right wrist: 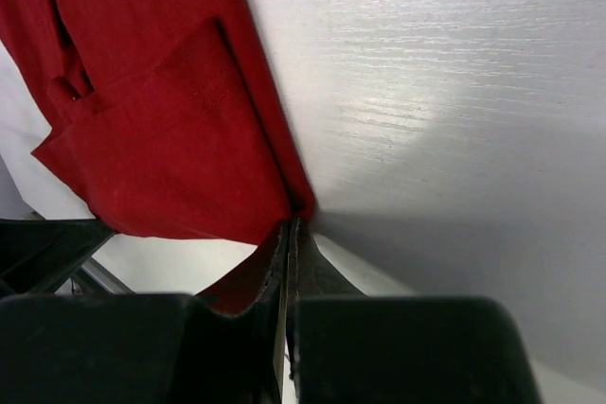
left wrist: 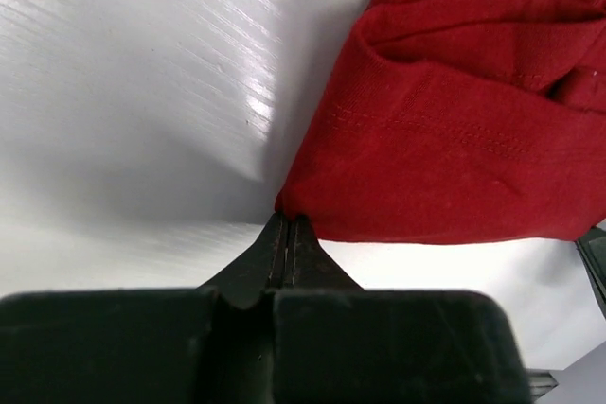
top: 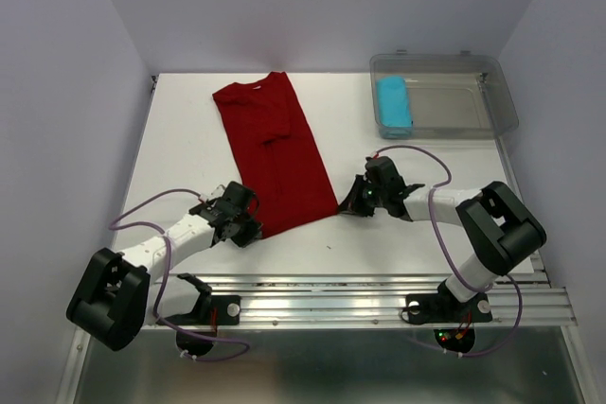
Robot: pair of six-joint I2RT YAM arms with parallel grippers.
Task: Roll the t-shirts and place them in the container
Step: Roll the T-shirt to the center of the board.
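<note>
right end effector (right wrist: 289, 229) | pinching red t-shirt (right wrist: 161, 111) corner | table (right wrist: 454, 92)

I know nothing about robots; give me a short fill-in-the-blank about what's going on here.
The unrolled t-shirt lies flat on the white ____. The light blue roll sits inside the clear plastic ____. The left gripper and right gripper each pinch a near corner of the ____ t-shirt.
Missing words: table, bin, red.

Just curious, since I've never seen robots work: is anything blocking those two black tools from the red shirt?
Nothing visible. The left tool and the right tool are each shut on a near corner of the red t-shirt, touching it directly.
</note>
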